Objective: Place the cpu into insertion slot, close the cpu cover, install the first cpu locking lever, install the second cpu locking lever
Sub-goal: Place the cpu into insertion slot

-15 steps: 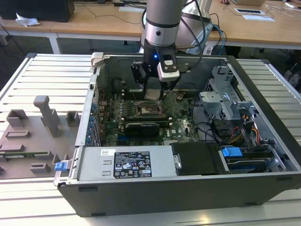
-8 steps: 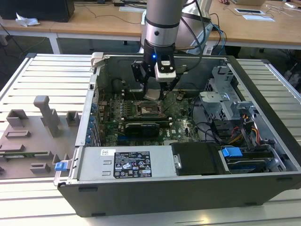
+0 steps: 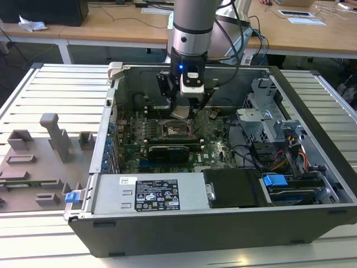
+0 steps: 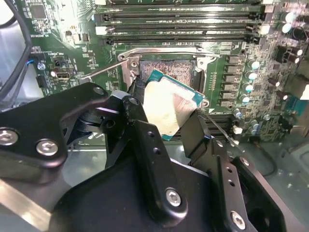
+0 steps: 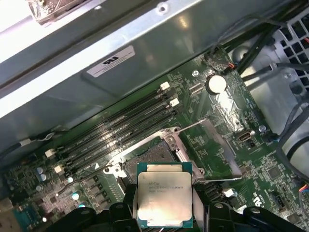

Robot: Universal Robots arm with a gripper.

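The cpu (image 4: 169, 104) is clamped by two opposite edges in the gripper (image 4: 165, 116), tilted close over the uncovered insertion slot (image 4: 169, 68), presumably so its underside is kept free for seating.

Lab: wooden workbenches (image 3: 111, 28), opened computer case (image 3: 223, 223)

Surface (image 3: 56, 92): pale slatted metal.
Desks (image 3: 111, 25): light wood, white legs, 12 o'clock.
Papers (image 3: 305, 20): white, 1 o'clock.
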